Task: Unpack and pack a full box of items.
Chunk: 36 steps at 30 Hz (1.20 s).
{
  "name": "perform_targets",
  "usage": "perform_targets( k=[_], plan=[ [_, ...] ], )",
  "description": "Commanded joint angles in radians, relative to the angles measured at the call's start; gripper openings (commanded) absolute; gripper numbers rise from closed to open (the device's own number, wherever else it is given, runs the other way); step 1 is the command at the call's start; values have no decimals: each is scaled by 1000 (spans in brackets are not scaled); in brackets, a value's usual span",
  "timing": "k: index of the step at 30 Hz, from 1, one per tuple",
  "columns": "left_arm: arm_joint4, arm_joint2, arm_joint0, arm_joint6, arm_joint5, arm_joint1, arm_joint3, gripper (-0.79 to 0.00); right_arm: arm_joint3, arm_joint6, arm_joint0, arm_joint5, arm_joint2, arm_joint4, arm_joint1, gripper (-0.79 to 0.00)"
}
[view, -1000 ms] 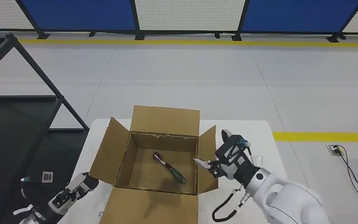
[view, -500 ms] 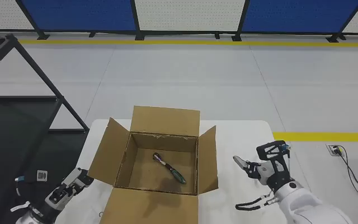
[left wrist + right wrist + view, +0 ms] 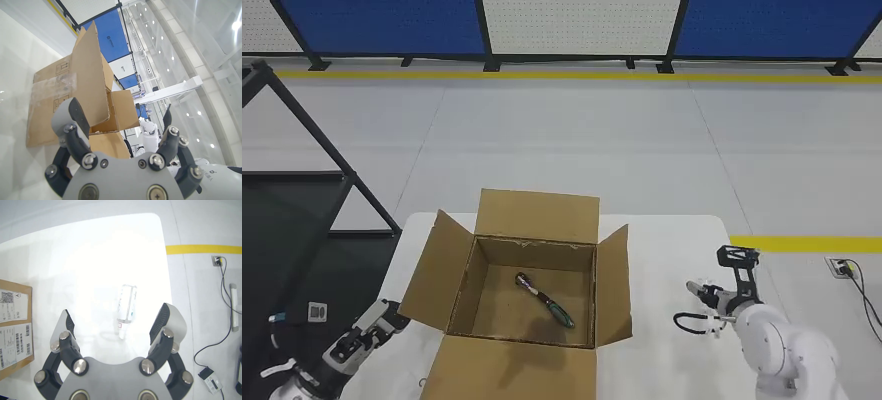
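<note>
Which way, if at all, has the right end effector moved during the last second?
Yes. In the top view, the right end effector moved away from the box toward the table edge on its own side.

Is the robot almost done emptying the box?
Nearly, it seems. Done: a small bottle lies out on the table. In hand: nothing; the right gripper hangs open over that bottle, the left gripper is open beside the box. Left: one ratchet-like hand tool on the box floor, then packing again.

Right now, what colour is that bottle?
The bottle is clear with white labels; right wrist view best.
</note>
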Motion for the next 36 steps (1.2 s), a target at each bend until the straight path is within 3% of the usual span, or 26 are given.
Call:
perform_targets(
  k=[1,5,8,21,23,24,27,36],
  plan=[
    [-1,-1,0,2,0,0,-1,0,62,-5,20,-6,5,20,2,0],
    [1,-1,2,3,1,0,-1,0,153,-8,54,-8,-3,31,4,0],
    [1,-1,3,4,-2,0,-1,0,194,-11,69,-9,-13,33,6,-117],
    [-3,-5,10,12,-5,0,-2,0,311,-2,127,6,-55,22,13,-166],
    [-2,-7,12,11,-7,0,-1,0,321,-1,131,7,-57,21,14,-234],
    [-3,-8,12,11,-7,0,0,0,326,0,133,5,-58,25,15,-317],
    [-1,-11,13,10,-9,0,0,0,335,6,134,9,-61,21,17,-409],
    [0,-17,13,9,-16,1,-2,0,384,34,158,26,-89,-4,21,-431]
  ],
)
